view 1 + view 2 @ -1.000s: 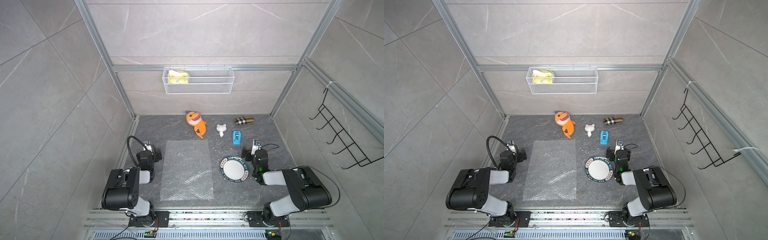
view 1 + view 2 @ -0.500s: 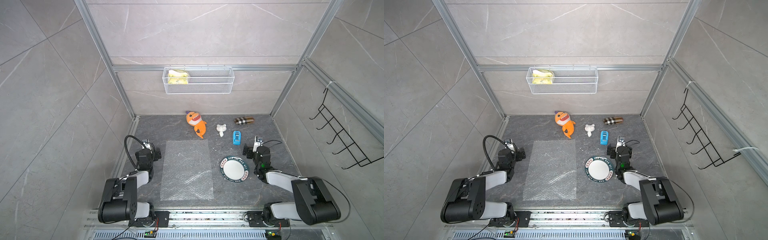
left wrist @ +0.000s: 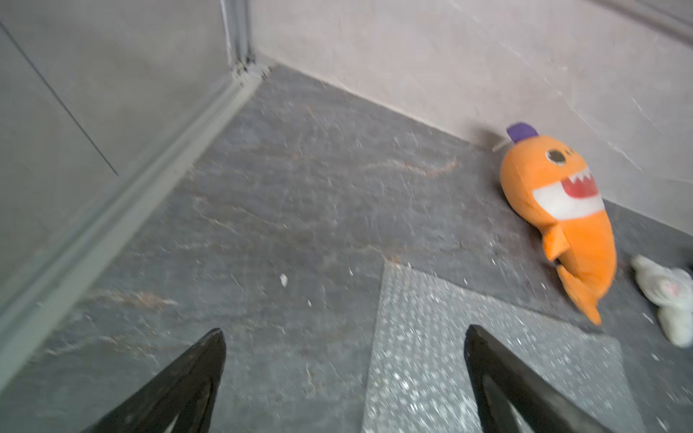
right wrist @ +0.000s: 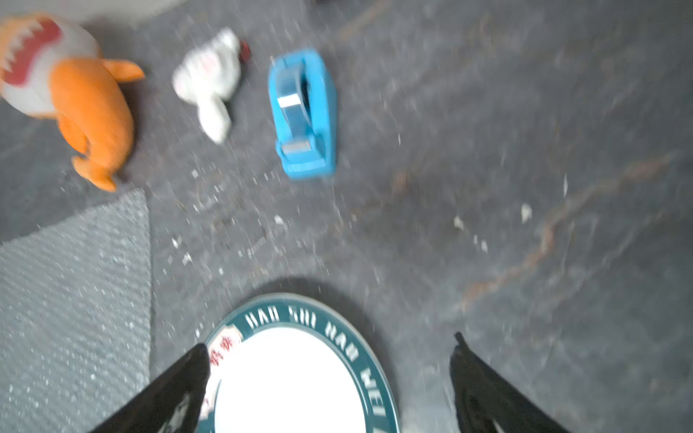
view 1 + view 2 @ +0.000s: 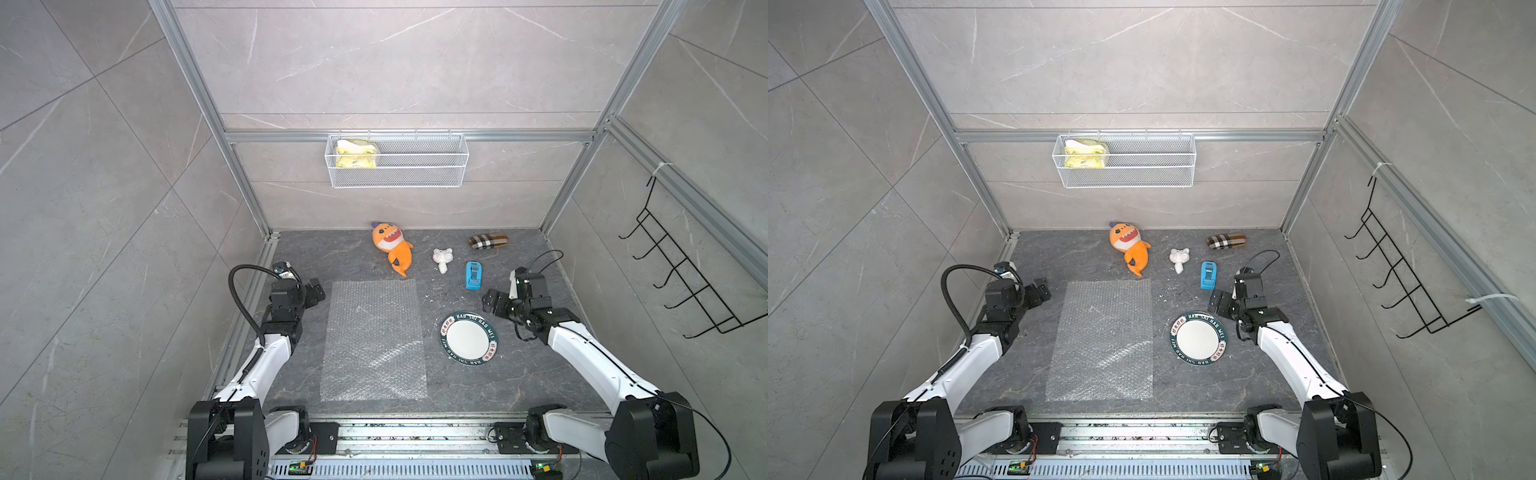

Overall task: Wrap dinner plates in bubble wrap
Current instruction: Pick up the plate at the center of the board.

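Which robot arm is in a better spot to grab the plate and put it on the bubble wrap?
Probably the right arm. Its open jaws hover by the edge of the plate, which lies to the right of the bubble wrap. The left arm is across the wrap from it.

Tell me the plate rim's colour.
Dark green rim on the plate, clearest in the right wrist view.

Plate flat beside bubble wrap; both pincers spread, empty.
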Motion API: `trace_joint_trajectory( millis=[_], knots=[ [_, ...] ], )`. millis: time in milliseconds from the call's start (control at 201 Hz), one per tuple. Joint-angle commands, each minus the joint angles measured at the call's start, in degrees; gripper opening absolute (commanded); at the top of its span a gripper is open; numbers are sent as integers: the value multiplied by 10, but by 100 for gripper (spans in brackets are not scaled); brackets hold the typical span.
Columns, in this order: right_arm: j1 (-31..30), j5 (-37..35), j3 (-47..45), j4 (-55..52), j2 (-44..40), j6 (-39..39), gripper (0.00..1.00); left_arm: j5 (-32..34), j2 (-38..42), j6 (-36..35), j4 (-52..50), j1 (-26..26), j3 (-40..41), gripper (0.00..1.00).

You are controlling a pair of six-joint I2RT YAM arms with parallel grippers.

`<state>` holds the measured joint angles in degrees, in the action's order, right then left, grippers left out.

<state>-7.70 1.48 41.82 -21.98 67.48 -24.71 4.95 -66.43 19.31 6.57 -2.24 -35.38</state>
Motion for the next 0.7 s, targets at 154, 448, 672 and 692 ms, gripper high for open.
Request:
trace_joint_trajectory(
  millis=[154, 448, 672, 692],
  knots=[
    [7, 46, -80, -45, -2, -101, 89, -56, 16, 93, -83, -49, -17, 100],
    [6, 105, -129, 32, 32, -123, 75, -63, -56, 128, -64, -145, -34, 99],
    [6, 119, -151, 85, 48, -125, 61, -76, -101, 137, -56, -156, -48, 97],
    [7, 124, -153, 91, 50, -126, 59, -76, -102, 137, -55, -157, -49, 98]
  ],
)
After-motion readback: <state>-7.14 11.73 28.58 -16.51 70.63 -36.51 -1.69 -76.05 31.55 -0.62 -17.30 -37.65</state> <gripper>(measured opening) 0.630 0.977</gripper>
